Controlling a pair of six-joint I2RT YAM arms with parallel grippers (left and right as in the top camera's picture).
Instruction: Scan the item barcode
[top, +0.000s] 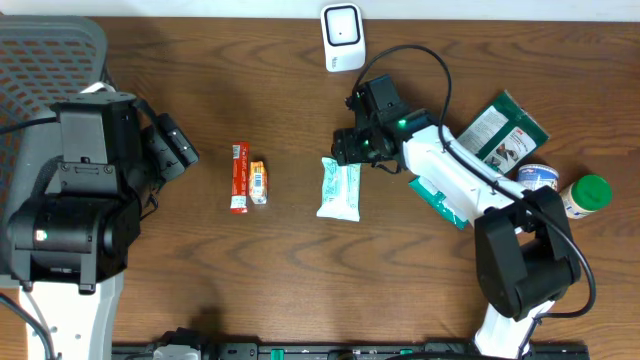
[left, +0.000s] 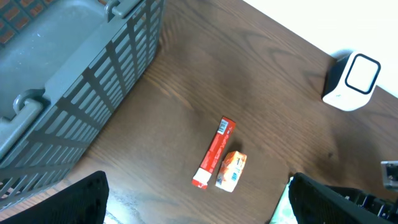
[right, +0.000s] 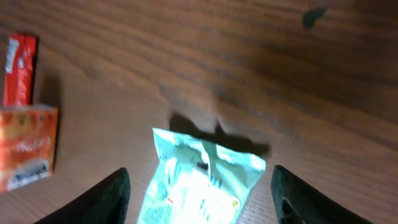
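Observation:
A mint-green packet (top: 339, 190) lies flat on the wooden table; the right wrist view shows its crimped top end (right: 208, 171) between my fingers, touching neither. My right gripper (top: 347, 150) hovers over the packet's far end, and in its own view the gripper (right: 199, 202) is open. The white barcode scanner (top: 343, 37) stands at the table's back edge, also seen in the left wrist view as a scanner (left: 352, 81) at the right. My left gripper (top: 180, 150) hangs at the left, open and empty, its own view (left: 205, 205) looking down on the basket and the red and orange packets.
A red stick packet (top: 238, 178) and a small orange packet (top: 258, 183) lie side by side left of centre. A grey basket (top: 50, 50) fills the back left corner. At the right sit a green pouch (top: 505, 130), a can (top: 540, 177), a green-lidded bottle (top: 585, 195) and a teal packet (top: 440, 200).

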